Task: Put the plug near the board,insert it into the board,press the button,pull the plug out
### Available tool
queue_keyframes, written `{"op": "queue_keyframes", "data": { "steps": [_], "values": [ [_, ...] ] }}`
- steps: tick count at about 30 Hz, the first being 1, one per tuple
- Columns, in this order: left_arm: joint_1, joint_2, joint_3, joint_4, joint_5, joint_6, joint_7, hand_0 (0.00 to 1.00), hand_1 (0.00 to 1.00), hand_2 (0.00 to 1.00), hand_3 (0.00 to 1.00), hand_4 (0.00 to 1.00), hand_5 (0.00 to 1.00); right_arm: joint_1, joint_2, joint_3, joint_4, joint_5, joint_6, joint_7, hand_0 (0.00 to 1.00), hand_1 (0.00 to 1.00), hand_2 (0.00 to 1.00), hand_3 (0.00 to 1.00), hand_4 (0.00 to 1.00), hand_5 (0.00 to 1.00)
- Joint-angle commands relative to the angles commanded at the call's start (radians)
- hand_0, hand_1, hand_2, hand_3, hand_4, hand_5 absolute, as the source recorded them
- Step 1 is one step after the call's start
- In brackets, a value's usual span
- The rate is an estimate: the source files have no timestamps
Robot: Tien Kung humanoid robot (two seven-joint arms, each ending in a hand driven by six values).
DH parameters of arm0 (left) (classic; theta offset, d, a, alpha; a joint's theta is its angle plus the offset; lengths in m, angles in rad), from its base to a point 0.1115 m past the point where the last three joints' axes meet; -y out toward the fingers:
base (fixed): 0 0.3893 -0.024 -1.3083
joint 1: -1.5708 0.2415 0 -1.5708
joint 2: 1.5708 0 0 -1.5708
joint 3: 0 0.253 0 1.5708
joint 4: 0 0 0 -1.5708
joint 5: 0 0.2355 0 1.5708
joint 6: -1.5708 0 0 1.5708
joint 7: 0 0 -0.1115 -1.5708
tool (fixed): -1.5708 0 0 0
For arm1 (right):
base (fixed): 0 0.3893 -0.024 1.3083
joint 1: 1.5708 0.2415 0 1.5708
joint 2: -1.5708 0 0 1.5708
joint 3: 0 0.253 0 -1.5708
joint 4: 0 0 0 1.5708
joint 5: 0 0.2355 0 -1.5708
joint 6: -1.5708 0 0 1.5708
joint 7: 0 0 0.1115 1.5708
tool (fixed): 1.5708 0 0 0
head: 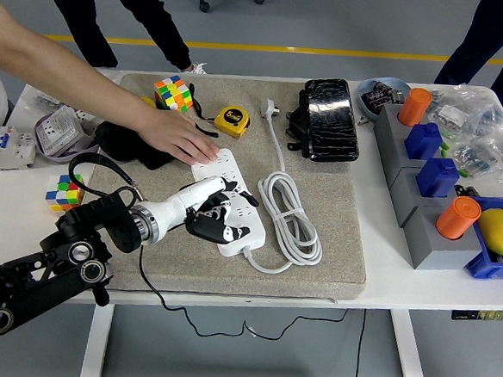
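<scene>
A white power strip (235, 172) lies slanted on the grey mat (334, 246). My left hand (218, 216) reaches in from the lower left and hangs over the strip's near end. It holds nothing and mostly hides the black plug (199, 228). I cannot tell whether the plug still touches the strip. The plug's thin black cord (140, 271) runs off the table's front edge. A person's hand (181, 139) lies flat on the strip's far end and holds it down.
The strip's coiled white cable (289, 213) lies just right of it. A Rubik's cube (174, 92), a yellow tape measure (231, 118) and a black pouch (326, 116) are at the back. Grey blocks (430, 227) and a lemon (499, 230) stand at the right.
</scene>
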Motion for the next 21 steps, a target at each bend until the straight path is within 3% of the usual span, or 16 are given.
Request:
{"op": "queue_keyframes", "data": {
  "steps": [21],
  "values": [
    [-0.053, 0.013, 0.078, -0.004, 0.095, -0.051, 0.109, 0.049, 0.095, 0.161, 0.757, 0.769, 0.002, 0.006, -0.007, -0.008, 0.0, 0.003, 0.0, 0.0, 0.572, 0.651, 0.636, 0.544, 0.928, 0.489]
  ]
}}
